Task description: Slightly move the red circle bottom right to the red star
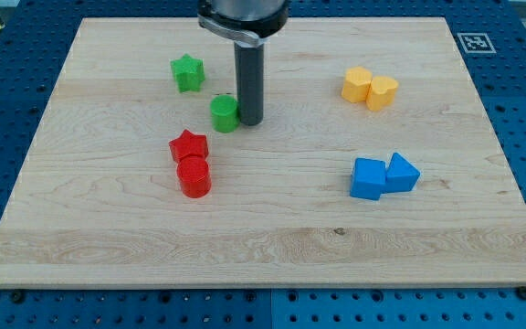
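Resting on the counter: my tip (250, 122), the lower end of a straight dark rod reaching down from the view's top, on a pale wooden counter (263, 247) ringed by a blue perforated base.
End effector: a plain rod with no jaws to open or close; it holds nothing.
Tip and neighbour: the tip stands just to the view's right of a small green plastic cylinder (224, 113), touching it or very nearly so; contact cannot be confirmed.
Task block: the red plastic circle block (194, 176) lies left of centre, directly below the red plastic star block (188, 145) and pressed against it.
Tip to red pair: the red star sits below and to the left of the tip, apart from it, with the red circle farther down.
Green star: a green plastic star block (187, 72) sits near the view's upper left, above the cylinder.
Yellow pair: two yellow plastic blocks (370, 88) touch side by side at upper right; their exact shapes are hard to make out.
Blue pair: a blue plastic cube-like block (368, 178) and a blue plastic wedge-like block (402, 172) touch at the right.
Marker: a black-and-white printed tag (472, 42) at the counter's top right corner.
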